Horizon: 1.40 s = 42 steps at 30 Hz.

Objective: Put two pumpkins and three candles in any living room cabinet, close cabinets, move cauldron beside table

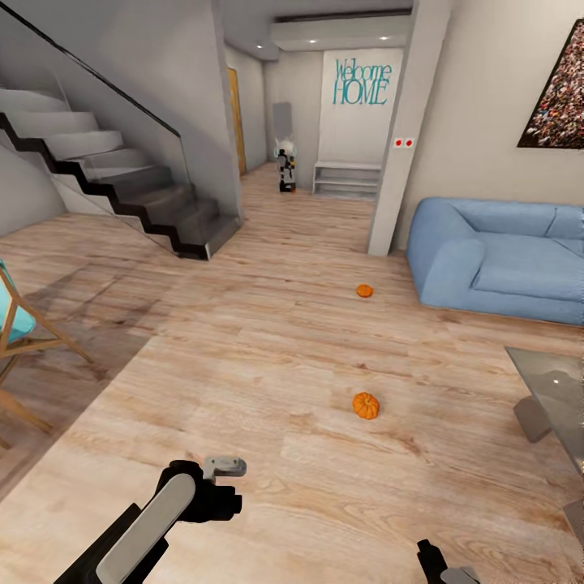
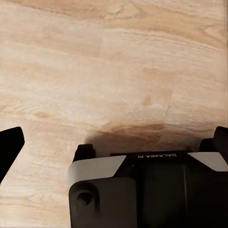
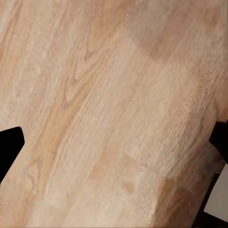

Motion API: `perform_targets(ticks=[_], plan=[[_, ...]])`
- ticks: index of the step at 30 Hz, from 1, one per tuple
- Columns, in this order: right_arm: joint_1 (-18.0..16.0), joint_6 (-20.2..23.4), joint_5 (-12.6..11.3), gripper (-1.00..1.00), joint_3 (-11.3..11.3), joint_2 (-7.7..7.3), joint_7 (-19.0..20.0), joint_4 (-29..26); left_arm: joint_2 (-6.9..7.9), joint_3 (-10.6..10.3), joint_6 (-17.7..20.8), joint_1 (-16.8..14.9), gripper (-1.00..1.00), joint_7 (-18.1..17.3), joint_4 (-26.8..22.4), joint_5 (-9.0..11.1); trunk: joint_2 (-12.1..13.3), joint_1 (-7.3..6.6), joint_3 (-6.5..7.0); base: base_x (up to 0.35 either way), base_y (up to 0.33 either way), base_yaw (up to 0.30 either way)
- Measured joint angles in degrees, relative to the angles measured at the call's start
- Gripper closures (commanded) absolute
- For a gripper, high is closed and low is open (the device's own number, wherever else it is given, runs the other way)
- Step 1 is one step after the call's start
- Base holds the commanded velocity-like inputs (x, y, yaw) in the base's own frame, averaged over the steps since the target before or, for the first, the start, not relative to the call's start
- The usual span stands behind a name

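Two pumpkins are seen on a wood floor [image 1: 243,381], well apart: the near pumpkin [image 1: 366,405] lies ahead of the robot, the far pumpkin [image 1: 364,290] lies near a blue sofa [image 1: 495,259]. A glass surface [image 1: 560,389] stands at the right, stairs [image 1: 122,186] at the left. The left gripper [image 2: 114,142] and right gripper [image 3: 114,142] are held wide apart over bare floor, nothing between the fingers.
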Motion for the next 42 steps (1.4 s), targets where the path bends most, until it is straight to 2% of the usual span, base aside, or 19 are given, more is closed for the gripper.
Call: perform_targets(ticks=[24, 42], plan=[[0.0, 0.0, 0.0, -1.00, 0.0, -0.16, 0.0, 0.0, 0.00, 0.0, 0.0, 0.0, -1.00, 0.0, -0.1, 0.0, 0.0, -0.02, 0.00, 0.305, 0.034, -0.014], [0.0, 0.0, 0.0, -1.00, -0.1, -0.22, 0.0, 0.0, 0.00, 0.0, 0.0, 0.0, -1.00, 0.0, 0.0, 0.0, 0.0, 0.01, 0.00, 0.022, 0.000, 0.000]])
